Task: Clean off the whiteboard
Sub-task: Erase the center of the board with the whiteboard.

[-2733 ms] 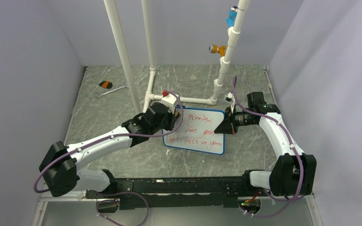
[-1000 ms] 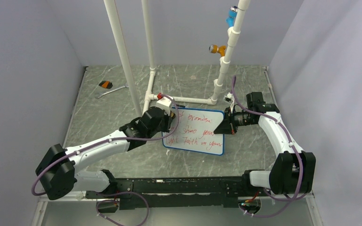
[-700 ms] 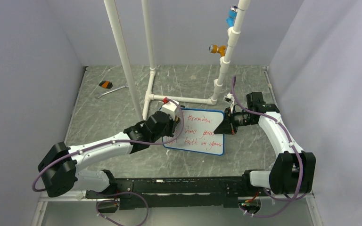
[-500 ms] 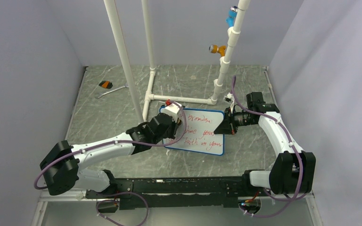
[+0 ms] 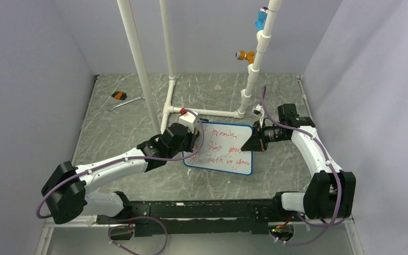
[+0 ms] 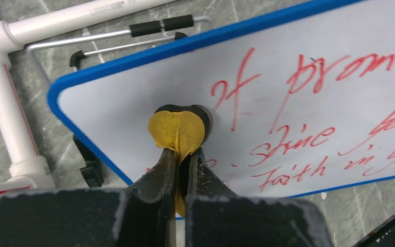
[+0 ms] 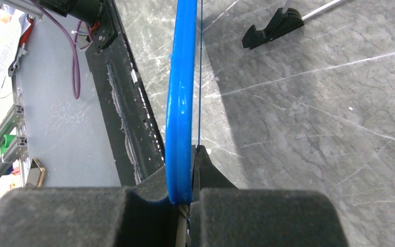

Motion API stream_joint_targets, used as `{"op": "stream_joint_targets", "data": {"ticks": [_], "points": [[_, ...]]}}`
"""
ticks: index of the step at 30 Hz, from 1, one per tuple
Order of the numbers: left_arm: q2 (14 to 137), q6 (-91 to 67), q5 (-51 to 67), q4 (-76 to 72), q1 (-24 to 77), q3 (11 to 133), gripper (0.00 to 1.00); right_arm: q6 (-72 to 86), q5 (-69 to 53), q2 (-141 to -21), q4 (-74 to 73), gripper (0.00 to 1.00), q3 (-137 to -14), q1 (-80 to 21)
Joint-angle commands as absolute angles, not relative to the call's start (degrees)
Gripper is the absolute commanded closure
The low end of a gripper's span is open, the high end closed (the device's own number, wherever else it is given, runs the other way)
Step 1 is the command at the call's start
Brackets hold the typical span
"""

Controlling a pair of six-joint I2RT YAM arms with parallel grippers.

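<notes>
Left pincer point(image 6: 181, 157) presses a yellow pad point(image 6: 177, 129) against the whiteboard point(image 6: 259, 110).

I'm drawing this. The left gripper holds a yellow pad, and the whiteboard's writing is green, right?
The writing on the whiteboard is red, not green; the left wrist view shows it. The left gripper does hold a yellow pad.

I see my left gripper point(image 6: 181, 154), pinching the small round yellow eraser pad point(image 6: 177, 131), now further back and left on the blue-framed white whiteboard point(image 6: 108, 103) than a moment ago — near its left edge.
</notes>
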State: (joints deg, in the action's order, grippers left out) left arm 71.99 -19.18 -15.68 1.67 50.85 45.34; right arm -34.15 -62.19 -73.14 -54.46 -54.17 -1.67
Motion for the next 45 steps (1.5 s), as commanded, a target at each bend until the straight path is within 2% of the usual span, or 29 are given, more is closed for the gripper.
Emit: {"op": "stream_joint_targets", "data": {"ticks": [1,7,15,20,27,31,38,45], "points": [[74.3,-19.6,-16.0,0.4,55.1,48.5,1.00,-37.7,-62.4,-73.2,-56.4,1.00,-55.8,-2.7],[74.5,-17.8,-19.0,0.8,55.3,49.0,1.00,-37.8,-62.5,-73.0,-56.4,1.00,-55.8,-2.7],[71.7,-16.8,-17.2,1.4,47.5,48.3,1.00,-37.7,-62.6,-72.7,-56.4,1.00,-55.7,-2.7],[72.4,-17.6,-14.1,0.8,49.3,48.9,1.00,-37.8,-62.5,-73.0,-56.5,1.00,-55.8,-2.7],[76.6,-18.8,-16.8,1.2,56.9,51.6,1.00,-38.0,-62.6,-73.5,-56.7,1.00,-56.0,-2.7],[76.3,-17.4,-19.5,1.8,55.8,51.3,1.00,-38.0,-62.6,-73.3,-56.8,1.00,-56.0,-2.7],[72.1,-17.5,-17.2,2.2,46.8,47.8,1.00,-38.0,-62.7,-72.8,-56.7,1.00,-55.8,-2.6],[72.4,-17.9,-13.8,0.9,50.0,48.9,1.00,-38.1,-62.7,-73.3,-56.8,1.00,-55.9,-2.7]]}}
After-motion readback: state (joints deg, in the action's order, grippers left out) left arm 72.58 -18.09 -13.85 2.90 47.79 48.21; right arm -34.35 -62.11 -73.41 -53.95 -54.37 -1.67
